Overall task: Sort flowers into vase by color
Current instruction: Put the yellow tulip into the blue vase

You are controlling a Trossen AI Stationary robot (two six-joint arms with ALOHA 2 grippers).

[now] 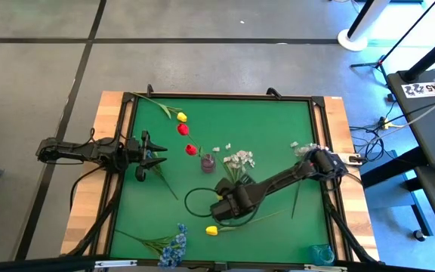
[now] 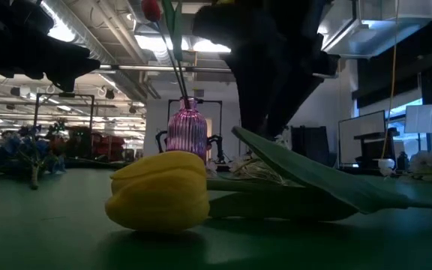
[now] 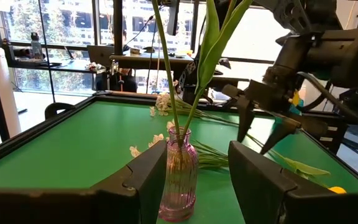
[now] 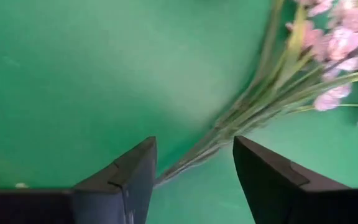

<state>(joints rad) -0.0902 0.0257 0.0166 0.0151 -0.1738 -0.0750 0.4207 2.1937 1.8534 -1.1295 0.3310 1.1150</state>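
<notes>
A purple ribbed glass vase (image 1: 208,162) (image 3: 179,174) (image 2: 186,131) stands mid-table with two red tulips (image 1: 191,149) in it, stems (image 3: 166,68) leaning toward the left arm. My left gripper (image 1: 161,155) (image 3: 197,155) is open, level, pointing at the vase from the table's left, apart from it. My right gripper (image 1: 220,208) (image 3: 261,134) (image 4: 194,168) is open, hovering over the stems of a white spray (image 4: 229,143) (image 1: 239,160) lying on the table. One yellow tulip (image 1: 211,230) (image 2: 160,191) lies near the near edge, another (image 1: 181,117) toward the far left. A blue spray (image 1: 174,245) lies at the near edge.
Another white spray (image 1: 304,147) lies by the right arm's base. A teal object (image 1: 323,253) sits in the near right corner. A dark cable loop (image 1: 195,202) lies beside the right gripper. A raised black rim (image 1: 225,97) runs round the green mat.
</notes>
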